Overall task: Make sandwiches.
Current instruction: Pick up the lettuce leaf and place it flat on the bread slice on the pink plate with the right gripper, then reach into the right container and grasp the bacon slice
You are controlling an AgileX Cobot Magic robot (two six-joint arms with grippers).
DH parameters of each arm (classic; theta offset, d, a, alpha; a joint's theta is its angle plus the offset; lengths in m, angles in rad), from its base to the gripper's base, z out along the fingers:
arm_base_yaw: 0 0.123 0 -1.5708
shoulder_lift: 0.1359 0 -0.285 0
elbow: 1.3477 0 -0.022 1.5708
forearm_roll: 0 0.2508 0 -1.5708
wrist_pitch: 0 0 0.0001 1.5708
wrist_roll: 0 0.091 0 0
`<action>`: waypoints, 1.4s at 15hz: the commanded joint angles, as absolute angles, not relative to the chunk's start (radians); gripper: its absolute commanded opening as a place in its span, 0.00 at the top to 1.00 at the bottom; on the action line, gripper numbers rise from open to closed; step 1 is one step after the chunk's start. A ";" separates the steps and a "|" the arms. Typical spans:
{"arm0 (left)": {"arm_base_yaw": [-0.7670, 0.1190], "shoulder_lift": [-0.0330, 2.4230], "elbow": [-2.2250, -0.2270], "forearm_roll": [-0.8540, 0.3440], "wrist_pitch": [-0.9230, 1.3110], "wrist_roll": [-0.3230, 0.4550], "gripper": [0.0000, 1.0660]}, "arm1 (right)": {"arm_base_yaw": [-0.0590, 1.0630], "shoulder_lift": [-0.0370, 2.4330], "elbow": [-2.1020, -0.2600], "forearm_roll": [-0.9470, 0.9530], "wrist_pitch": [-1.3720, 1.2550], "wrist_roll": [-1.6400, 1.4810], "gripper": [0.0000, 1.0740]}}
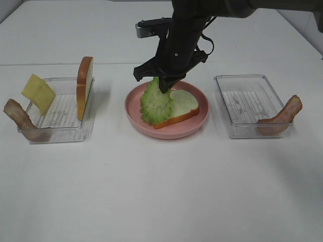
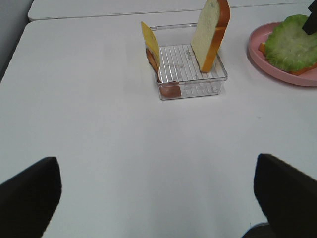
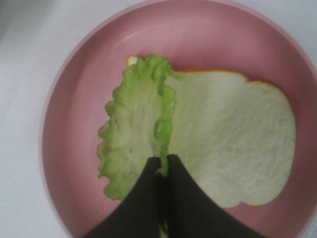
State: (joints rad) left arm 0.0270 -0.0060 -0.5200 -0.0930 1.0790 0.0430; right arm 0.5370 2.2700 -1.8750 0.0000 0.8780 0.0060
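While the lettuce (image 1: 150,103) is pinched at its edge by the right gripper (image 1: 164,88), it is draped over the bread's (image 1: 184,103) end nearer the left tray (image 1: 55,135), on the plate (image 1: 130,112); the left gripper (image 2: 158,198) is spread, well apart.

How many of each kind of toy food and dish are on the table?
Bread slices: 2
Lettuce leaf: 1
Cheese square: 1
Bacon strips: 2
Clear trays: 2
Pink plate: 1
Total: 9
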 commanded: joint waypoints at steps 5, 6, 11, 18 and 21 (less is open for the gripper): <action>0.030 -0.019 -0.517 -0.100 1.076 0.039 0.06 | 0.534 2.286 -1.875 -0.071 0.834 -0.056 1.00; 0.030 -0.019 -0.517 -0.100 1.076 0.039 0.06 | 0.534 2.286 -1.875 -0.097 0.836 -0.056 1.00; 0.030 -0.019 -0.517 -0.100 1.076 0.039 0.06 | 0.534 2.286 -1.874 -0.107 0.861 -0.056 0.92; 0.030 -0.019 -0.517 -0.100 1.076 0.039 0.06 | 0.534 2.271 -1.875 -0.169 0.912 -0.049 0.17; 0.030 -0.019 -0.517 -0.100 1.076 0.039 0.06 | 0.532 2.188 -1.877 -0.170 0.978 -0.021 0.17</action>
